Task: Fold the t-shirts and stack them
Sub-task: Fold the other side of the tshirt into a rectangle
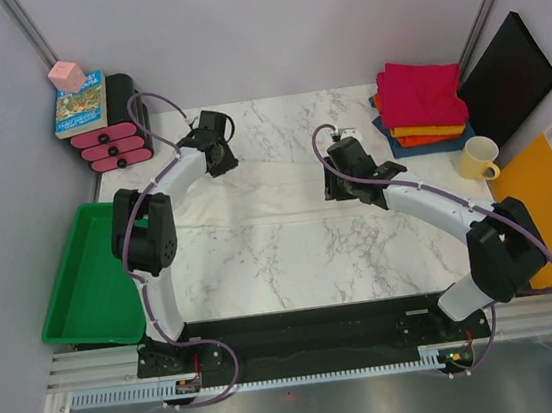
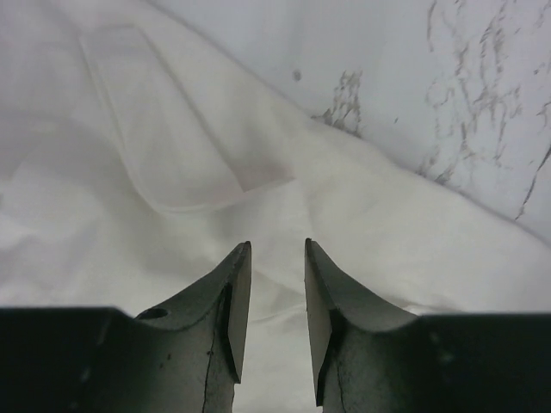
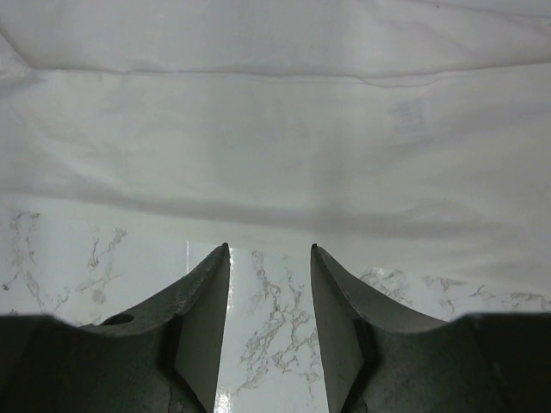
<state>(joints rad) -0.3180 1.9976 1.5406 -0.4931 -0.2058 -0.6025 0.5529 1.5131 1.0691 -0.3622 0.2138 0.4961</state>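
Observation:
The off-white t-shirt (image 1: 254, 187) lies flat as a wide band across the middle of the marble table (image 1: 292, 255). My left gripper (image 1: 220, 163) is open and empty at the shirt's far left part. In the left wrist view its jaws (image 2: 277, 251) stand apart just above the wrinkled white cloth (image 2: 172, 172). My right gripper (image 1: 336, 181) is open and empty at the shirt's right end. In the right wrist view its jaws (image 3: 269, 251) hover over bare marble, just short of the shirt's edge (image 3: 275, 146). Folded magenta (image 1: 421, 91), orange (image 1: 430, 132) and dark blue (image 1: 394, 134) shirts are stacked at the back right.
A green tray (image 1: 83, 291) sits at the left table edge. A cream mug (image 1: 477, 157), a black board (image 1: 508, 77) and an orange-yellow board (image 1: 548, 203) are at the right. A book with a pink block (image 1: 80, 100) rests on a black-and-pink rack (image 1: 116, 135) at the back left.

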